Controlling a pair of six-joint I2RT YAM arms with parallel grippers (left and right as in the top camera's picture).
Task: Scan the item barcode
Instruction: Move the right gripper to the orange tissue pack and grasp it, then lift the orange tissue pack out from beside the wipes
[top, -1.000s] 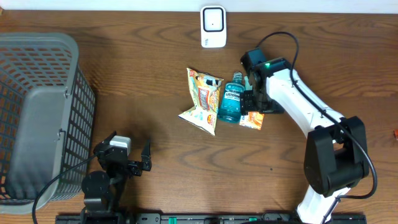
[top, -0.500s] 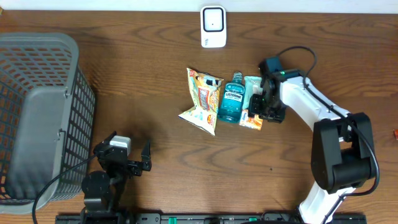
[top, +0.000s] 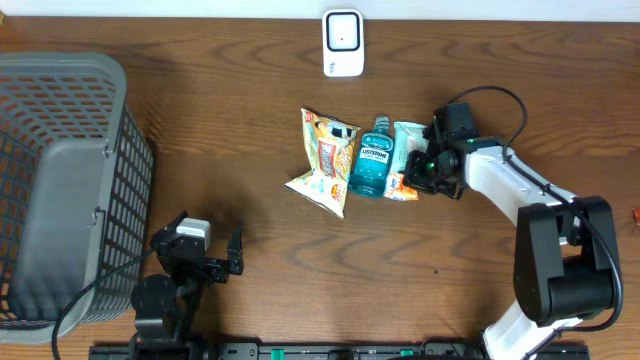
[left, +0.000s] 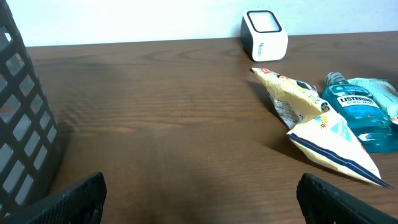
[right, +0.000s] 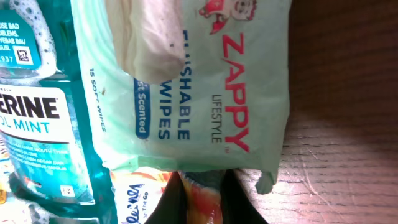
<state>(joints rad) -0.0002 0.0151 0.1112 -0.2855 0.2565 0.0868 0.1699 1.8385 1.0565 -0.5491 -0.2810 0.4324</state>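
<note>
We show the right hand clamped on the thin orange tissue packet, lying on the brown wooden desk right of the blue mouthwash bottle, against the green wipes pack; left hand fingers apart.

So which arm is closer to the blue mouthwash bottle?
Right. The right gripper is shut on the orange packet just beside the mouthwash bottle; the left gripper sits far off, near the basket.
</note>
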